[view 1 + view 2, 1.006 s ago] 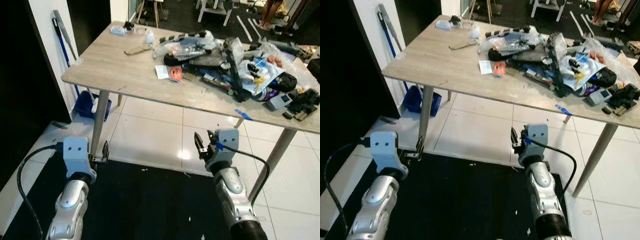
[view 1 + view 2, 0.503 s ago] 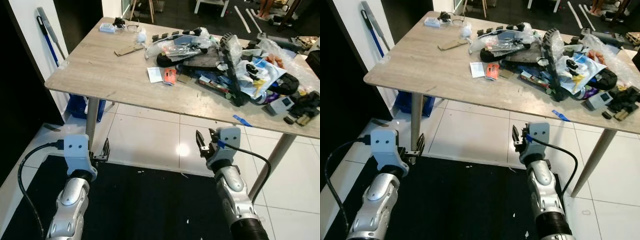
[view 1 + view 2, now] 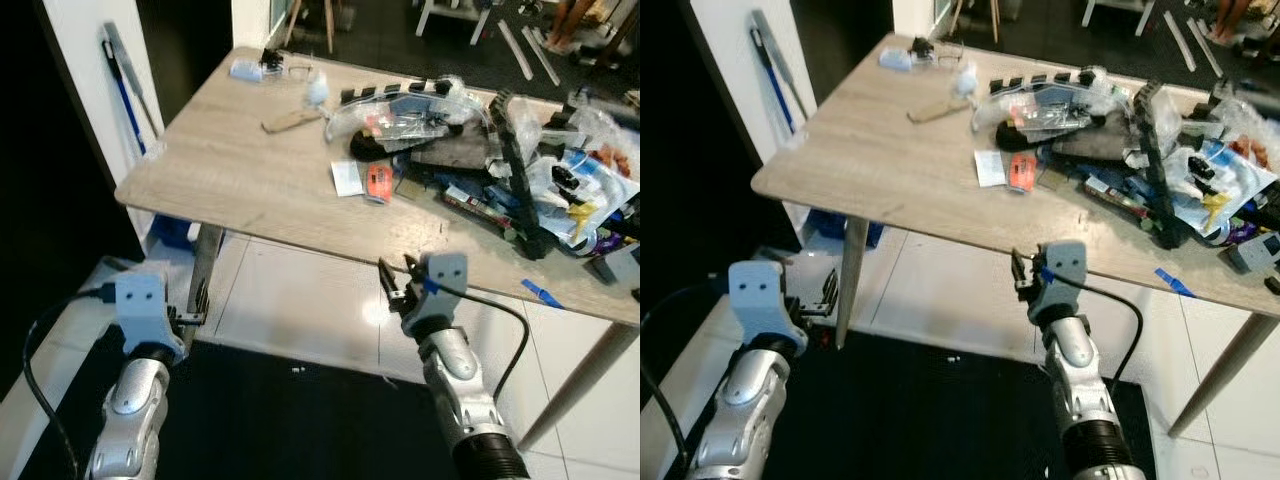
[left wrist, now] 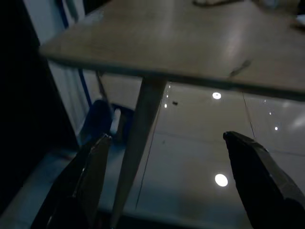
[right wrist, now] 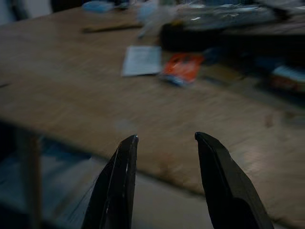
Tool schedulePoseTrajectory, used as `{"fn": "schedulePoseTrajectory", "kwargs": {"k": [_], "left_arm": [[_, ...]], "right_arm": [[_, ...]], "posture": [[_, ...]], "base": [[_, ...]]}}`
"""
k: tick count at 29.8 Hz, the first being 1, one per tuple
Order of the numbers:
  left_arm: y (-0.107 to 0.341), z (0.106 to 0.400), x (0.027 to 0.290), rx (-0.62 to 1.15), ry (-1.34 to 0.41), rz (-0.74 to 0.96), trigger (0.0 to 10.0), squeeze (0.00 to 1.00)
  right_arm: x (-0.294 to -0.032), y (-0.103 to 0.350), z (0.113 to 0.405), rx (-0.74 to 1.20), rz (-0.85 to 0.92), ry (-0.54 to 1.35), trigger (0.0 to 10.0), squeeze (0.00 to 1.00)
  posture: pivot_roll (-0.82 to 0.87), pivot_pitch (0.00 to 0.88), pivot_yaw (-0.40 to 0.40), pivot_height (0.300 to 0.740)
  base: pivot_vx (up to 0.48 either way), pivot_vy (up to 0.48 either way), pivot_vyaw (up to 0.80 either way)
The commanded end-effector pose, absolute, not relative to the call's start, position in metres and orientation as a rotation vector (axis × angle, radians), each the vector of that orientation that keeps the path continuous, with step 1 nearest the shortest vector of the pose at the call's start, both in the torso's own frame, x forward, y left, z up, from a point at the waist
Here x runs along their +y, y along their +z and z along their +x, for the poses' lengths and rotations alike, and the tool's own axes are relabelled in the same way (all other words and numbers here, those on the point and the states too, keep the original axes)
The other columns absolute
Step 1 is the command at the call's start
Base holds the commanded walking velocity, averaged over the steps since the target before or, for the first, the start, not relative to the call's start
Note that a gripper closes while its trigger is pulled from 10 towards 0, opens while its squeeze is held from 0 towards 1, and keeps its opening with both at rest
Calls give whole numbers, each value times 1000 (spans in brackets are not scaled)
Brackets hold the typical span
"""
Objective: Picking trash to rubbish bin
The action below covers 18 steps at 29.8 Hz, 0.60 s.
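The right gripper [image 3: 396, 283] hangs just at the near edge of the light wood-grain table [image 3: 250, 170], its two black fingers [image 5: 119, 181] parted with nothing between them. Straight ahead of it on the tabletop lie a small orange wrapper [image 5: 183, 67] and, touching that wrapper's side, a white paper slip [image 5: 142, 60]. Beyond these sits a heap of clear plastic bags, black parts and printed packets [image 3: 480, 130]; it is blurred in the right wrist view, so single pieces are hard to tell apart. A short blue strip [image 3: 543, 292] lies to the gripper's right, near the table edge. The left gripper [image 3: 196, 303] is lower, below the table's corner and beside the slim pale table leg [image 4: 138, 143], its fingers [image 4: 83, 181] spread wide and empty. Past that leg a blue dustpan [image 4: 102, 121] rests on the white tiled floor [image 3: 290, 300], and a long-handled tool [image 3: 125, 85] leans on the white wall.
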<state>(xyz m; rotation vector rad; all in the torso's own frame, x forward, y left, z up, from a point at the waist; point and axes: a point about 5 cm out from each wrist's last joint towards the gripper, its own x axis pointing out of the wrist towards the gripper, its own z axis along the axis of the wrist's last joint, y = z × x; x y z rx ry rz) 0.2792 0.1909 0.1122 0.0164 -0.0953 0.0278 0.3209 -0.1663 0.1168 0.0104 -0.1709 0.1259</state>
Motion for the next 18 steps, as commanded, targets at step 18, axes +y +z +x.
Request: {"fn": "schedulePoseTrajectory", "kwargs": {"k": [18], "left_arm": [[193, 286, 206, -351, 10, -3, 10000, 0]], "right_arm": [[-158, 177, 329, -373, 60, 177, 10000, 0]], "posture": [[10, 133, -69, 740]], "base": [[324, 0, 0]]}}
